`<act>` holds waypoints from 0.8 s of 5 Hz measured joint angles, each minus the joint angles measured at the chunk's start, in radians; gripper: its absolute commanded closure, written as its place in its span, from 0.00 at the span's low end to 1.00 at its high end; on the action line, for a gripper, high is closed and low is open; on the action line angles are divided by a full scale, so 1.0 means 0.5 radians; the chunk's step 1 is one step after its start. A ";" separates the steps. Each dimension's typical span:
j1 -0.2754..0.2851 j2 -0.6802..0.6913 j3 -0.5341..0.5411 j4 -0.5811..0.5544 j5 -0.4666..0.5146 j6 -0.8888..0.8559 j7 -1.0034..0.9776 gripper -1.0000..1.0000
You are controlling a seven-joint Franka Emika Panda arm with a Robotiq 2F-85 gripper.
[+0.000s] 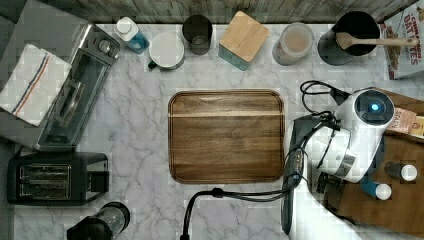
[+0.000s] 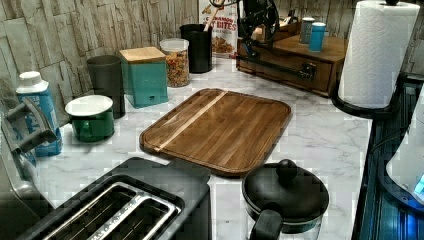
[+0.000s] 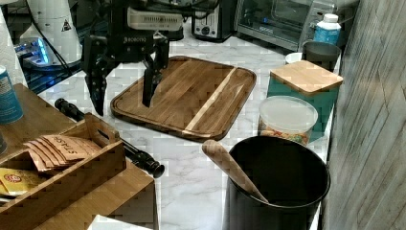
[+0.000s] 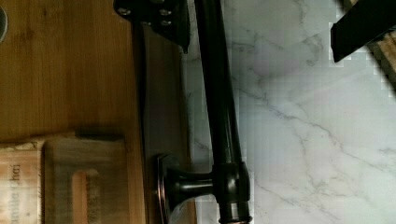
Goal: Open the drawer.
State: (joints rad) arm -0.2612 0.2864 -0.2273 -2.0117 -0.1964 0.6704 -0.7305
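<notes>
The hand (image 3: 122, 103) is seen in the right view spread wide, its 2 black fingers (image 3: 97, 81) pointing down and nothing gripped between them. It is held above the black bar handle (image 3: 107, 135) of the drawer (image 2: 285, 67), with one fingertip close over the bar and the other over the marble table. In the wrist view the handle (image 4: 219, 107) is shown between the 2 fingers, one finger (image 4: 156, 18) over the wooden drawer front and the other over the marble table (image 4: 303, 121); whether the bar is touched cannot be told.

In the left view the drawer is seen shut, set in a low wooden cabinet (image 2: 320, 50) at the far end of the table, with 2 white-topped bottles (image 2: 316, 36) stood on top. In the top view the cabinet (image 1: 385, 200) lies at the top view's right, partly covered by the white arm (image 1: 360, 135).

A wooden tray of tea packets (image 3: 57, 153) is placed on the cabinet top. A black utensil pot (image 3: 275, 187) with a wooden spoon (image 3: 230, 167) is stood near the cabinet, and a teal canister (image 3: 306, 88) with a wooden lid is stood by the wall.
</notes>
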 measured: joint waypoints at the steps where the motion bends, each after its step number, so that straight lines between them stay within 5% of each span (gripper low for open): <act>1: 0.001 0.042 -0.016 -0.008 -0.120 0.110 0.000 0.00; 4: -0.034 0.051 -0.017 -0.066 -0.069 0.322 0.000 0.00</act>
State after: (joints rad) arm -0.2783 0.3120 -0.2358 -2.0449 -0.2308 0.8315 -0.7305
